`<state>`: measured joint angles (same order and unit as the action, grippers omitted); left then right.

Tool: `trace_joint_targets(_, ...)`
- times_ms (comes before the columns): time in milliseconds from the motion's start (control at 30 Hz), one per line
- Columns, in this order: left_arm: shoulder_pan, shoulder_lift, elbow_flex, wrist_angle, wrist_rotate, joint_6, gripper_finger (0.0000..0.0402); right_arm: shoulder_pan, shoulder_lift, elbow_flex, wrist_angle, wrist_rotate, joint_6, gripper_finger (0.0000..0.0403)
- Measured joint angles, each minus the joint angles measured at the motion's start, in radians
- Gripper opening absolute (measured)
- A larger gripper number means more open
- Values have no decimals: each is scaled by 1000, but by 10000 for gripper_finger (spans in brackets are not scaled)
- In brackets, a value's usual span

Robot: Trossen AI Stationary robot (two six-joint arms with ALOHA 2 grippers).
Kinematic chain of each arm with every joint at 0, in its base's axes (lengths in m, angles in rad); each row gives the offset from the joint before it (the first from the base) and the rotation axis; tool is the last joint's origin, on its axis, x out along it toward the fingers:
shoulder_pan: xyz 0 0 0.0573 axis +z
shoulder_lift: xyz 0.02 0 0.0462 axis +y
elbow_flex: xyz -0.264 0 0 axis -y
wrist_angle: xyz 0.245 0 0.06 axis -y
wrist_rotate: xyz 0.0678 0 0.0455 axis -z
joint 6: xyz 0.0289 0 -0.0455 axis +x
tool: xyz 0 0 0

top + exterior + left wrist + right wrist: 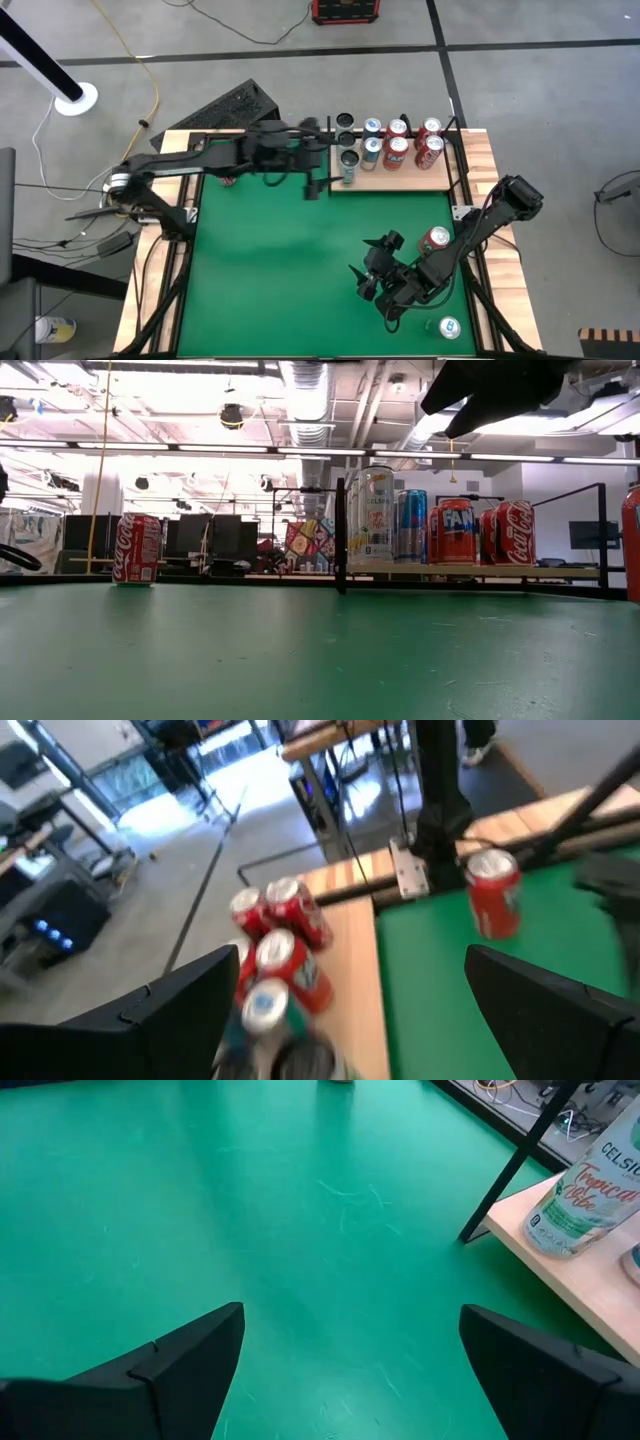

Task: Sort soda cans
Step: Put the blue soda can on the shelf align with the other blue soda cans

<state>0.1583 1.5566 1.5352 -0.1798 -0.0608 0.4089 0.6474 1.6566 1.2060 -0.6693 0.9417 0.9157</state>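
A: Over the wooden tray (400, 180), at its edge toward the mat, left tool (318, 186) hangs wide open, empty, beside sorted soda cans (400, 150).
B: Right tool (375, 280), spread and empty, sits beside stray red can (436, 238). Centre over it, then descend.

The counter (260, 270) wears a matt green covering — smooth, faintly scuffed with pale scratches in the right wrist view — bordered by pale bare wood with visible grain. The soda cans (400, 148) are glossy painted metal, most with bright silver tops. They stand on a light wooden board (390, 180), smooth and unvarnished-looking. Each claw's fingers (150, 1370) look like matt black plastic — dull, without shine.
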Motion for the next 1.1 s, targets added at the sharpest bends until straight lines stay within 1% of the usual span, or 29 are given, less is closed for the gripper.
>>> trace_joint_targets(100, -28, -118, 0, -151, -55, -22, 373, -2, 0, 0, 4, 0, 1, 393)
trace_joint_targets(233, -51, -254, -3, -364, -42, -102, 373, -3, 0, 0, 57, -9, 18, 393)
trace_joint_targets(300, -66, -319, -42, -427, -32, -123, 373, -9, -1, 24, 80, -83, 11, 393)
trace_joint_targets(367, -83, -393, -108, -460, -32, -135, 373, -11, -7, 78, 85, -194, 7, 393)
trace_joint_targets(467, -102, -525, -244, -438, -39, -151, 373, -8, -12, 185, 85, -362, 15, 393)
trace_joint_targets(533, -110, -615, -350, -377, -43, -173, 373, -4, -12, 252, 67, -457, 50, 393)
trace_joint_targets(633, -122, -745, -514, -272, -34, -213, 373, -1, -11, 355, -12, -583, 193, 393)
trace_joint_targets(700, -130, -828, -606, -217, -25, -231, 373, 9, -12, 425, -106, -666, 311, 393)
trace_joint_targets(833, -136, -967, -739, -165, -24, -266, 373, 47, -12, 505, -294, -823, 588, 393)
trace_joint_targets(967, -137, -1070, -803, -153, -23, -304, 373, 113, -11, 531, -513, -922, 877, 393)
trace_joint_targets(1100, -137, -1135, -819, -150, -7, -309, 373, 211, 3, 530, -700, -1021, 1161, 393)
